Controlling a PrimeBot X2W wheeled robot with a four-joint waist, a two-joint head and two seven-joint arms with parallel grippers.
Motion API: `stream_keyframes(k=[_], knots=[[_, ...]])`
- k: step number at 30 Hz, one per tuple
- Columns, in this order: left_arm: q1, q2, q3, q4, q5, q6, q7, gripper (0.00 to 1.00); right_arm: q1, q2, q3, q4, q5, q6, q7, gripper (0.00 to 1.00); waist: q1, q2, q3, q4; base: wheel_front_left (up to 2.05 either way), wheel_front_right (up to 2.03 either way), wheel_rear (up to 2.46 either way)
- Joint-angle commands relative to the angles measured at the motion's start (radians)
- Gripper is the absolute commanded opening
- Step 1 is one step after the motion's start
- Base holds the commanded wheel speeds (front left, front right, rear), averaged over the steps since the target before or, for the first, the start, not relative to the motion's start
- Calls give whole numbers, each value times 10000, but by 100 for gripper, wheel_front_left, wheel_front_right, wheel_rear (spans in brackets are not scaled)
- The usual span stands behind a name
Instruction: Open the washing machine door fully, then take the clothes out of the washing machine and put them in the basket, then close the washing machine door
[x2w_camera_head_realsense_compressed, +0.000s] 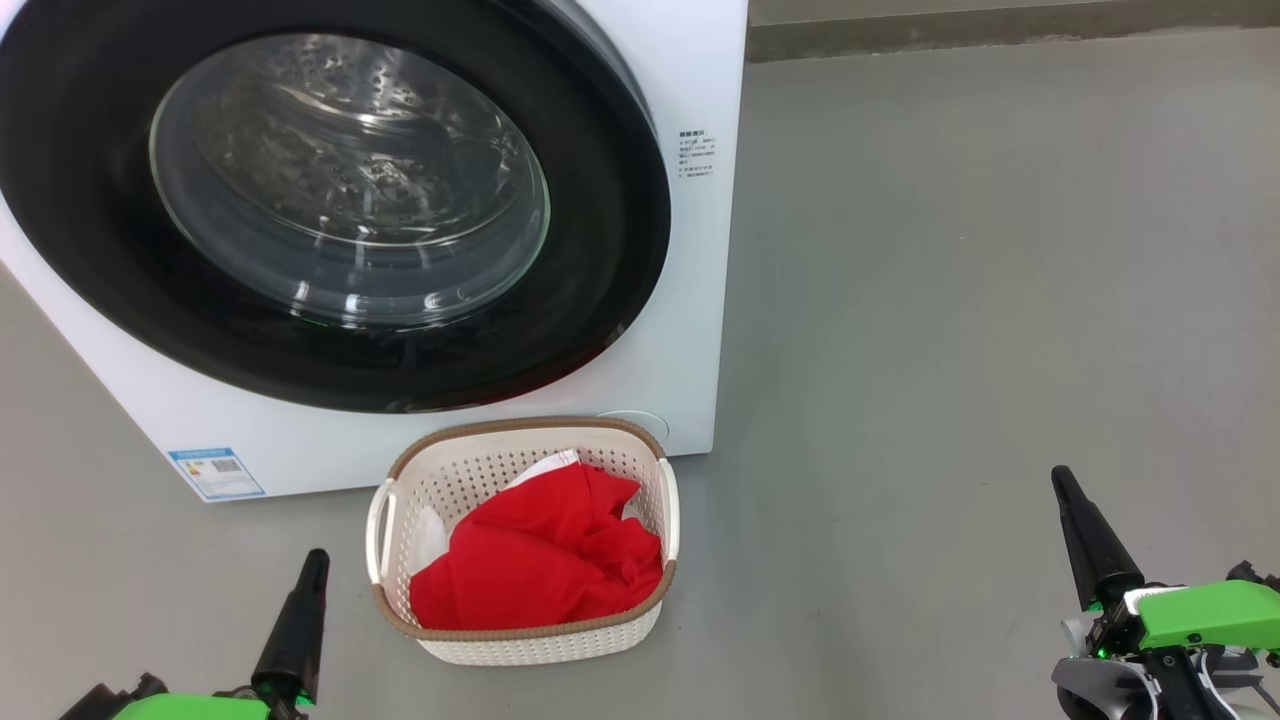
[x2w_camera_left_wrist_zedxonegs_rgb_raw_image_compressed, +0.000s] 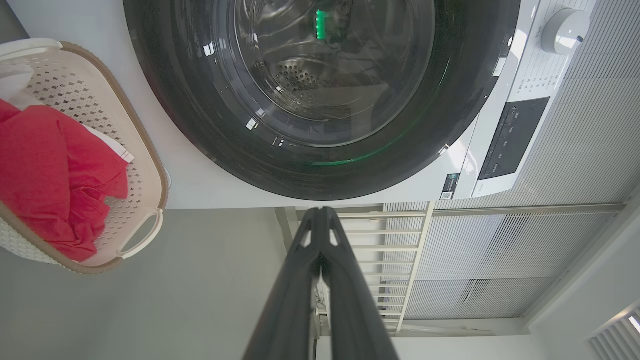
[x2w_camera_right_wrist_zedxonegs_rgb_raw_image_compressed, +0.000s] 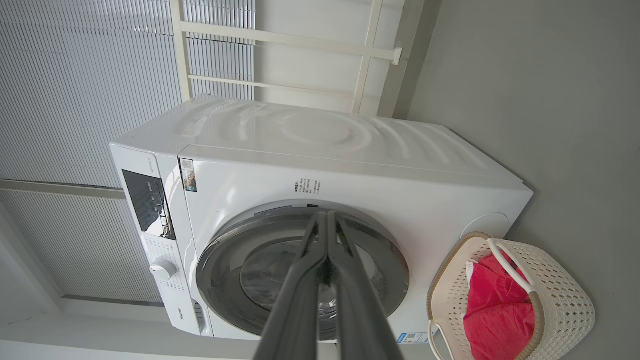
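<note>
1. The washing machine door (x2w_camera_head_realsense_compressed: 350, 180) lies flat against the front of the white washing machine (x2w_camera_head_realsense_compressed: 690, 300), far and left in the head view. Its black rim looks seated all round, so it reads as closed.
2. The clothes (x2w_camera_head_realsense_compressed: 540, 570), red with a little white showing, sit heaped inside the basket (x2w_camera_head_realsense_compressed: 530, 428). It stands on the grey floor (x2w_camera_head_realsense_compressed: 950, 300) just in front of the machine's lower right corner, handles facing left and right.
3. The left gripper (x2w_camera_head_realsense_compressed: 317, 560) hangs near and just left of the basket, its two dark fingers pressed together on nothing. The left wrist view shows the same closed tips (x2w_camera_left_wrist_zedxonegs_rgb_raw_image_compressed: 320, 215) aimed at the door's rim.
4. The right gripper (x2w_camera_head_realsense_compressed: 1062, 485) is likewise pinched shut and empty, well apart from basket and machine, over bare floor on the right. Its wrist view looks along closed tips (x2w_camera_right_wrist_zedxonegs_rgb_raw_image_compressed: 327, 217) towards the door from farther off.
5. Door and basket both lie ahead of the left claw, making that arm the nearer one. Judged from this layout, every step looks done, so any further move would probably be only a press on the rim to confirm the latch.
</note>
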Motion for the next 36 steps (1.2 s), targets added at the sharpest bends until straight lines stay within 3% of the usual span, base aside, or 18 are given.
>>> stream_keyframes(k=[1, 36], knots=[[-388, 183, 265, -216, -72, -69, 33, 0, -415, -100, 167, -305, -5, 4, 59, 0, 0, 0, 0, 0, 0, 0, 0], [-388, 183, 264, -217, -73, -69, 32, 0, -415, -100, 168, -305, -4, 4, 59, 0, -1, 0, 0, 0, 0, 0, 0]])
